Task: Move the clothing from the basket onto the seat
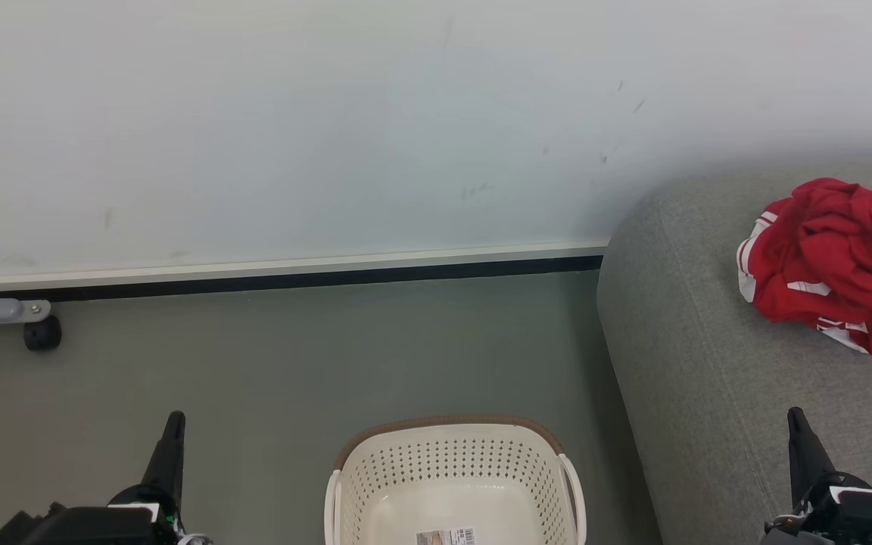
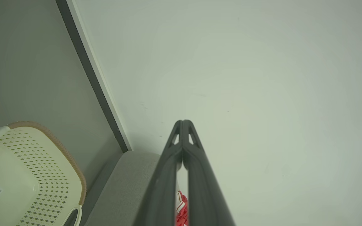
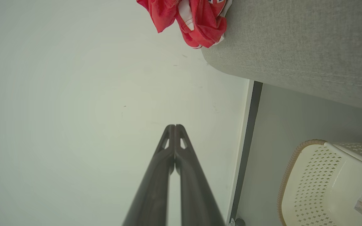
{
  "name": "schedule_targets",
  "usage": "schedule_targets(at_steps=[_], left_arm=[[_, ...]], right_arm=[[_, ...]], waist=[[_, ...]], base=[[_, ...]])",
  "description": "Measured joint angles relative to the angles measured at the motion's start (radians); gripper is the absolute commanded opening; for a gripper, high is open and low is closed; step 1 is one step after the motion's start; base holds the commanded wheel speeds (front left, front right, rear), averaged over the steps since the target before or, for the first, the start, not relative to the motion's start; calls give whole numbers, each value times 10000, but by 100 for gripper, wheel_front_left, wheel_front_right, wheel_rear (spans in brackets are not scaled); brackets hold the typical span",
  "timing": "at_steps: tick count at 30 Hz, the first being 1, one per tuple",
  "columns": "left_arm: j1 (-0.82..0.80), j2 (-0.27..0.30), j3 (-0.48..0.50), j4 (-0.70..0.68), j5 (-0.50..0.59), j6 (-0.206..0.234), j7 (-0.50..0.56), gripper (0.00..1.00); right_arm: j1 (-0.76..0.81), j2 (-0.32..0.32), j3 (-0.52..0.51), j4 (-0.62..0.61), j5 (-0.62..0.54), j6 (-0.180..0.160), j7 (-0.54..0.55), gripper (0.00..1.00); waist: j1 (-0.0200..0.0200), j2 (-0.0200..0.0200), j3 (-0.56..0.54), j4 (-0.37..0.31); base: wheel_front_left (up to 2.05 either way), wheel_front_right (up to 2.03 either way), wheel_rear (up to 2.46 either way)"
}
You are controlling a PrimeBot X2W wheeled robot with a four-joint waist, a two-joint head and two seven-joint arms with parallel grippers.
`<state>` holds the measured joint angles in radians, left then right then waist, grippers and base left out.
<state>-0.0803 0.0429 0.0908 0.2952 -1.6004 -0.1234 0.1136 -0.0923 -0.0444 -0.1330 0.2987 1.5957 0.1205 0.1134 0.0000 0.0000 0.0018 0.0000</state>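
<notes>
The clothing lies as one crumpled red heap with white stripe trim on the seat, near its rear edge and close to the wall. The heap runs past the right edge of the head view. The seat is grey woven fabric with a rounded corner. The basket stands on the floor just beside the seat's left side, apart from the clothing. Its perforated cream wall, brown rim and white handles are visible. The visible part of its bottom is bare plastic carrying a barcode label. The left gripper is at the lower left, above the floor and left of the basket, with its fingers pressed together and empty. The right gripper is at the lower right, over the seat's front part and well apart from the clothing, with its fingers likewise together and empty. A skirting strip runs along the wall's foot, and a black caster sits at the far left
</notes>
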Motion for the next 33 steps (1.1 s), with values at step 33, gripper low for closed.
schedule_targets(at_steps=[33], left_arm=[[0, 0, 0, 2, 0, 0, 0, 0]], right_arm=[[0, 0, 0, -4, 0, 0, 0, 0]], waist=[[0, 0, 1, 0]], base=[[0, 0, 0]])
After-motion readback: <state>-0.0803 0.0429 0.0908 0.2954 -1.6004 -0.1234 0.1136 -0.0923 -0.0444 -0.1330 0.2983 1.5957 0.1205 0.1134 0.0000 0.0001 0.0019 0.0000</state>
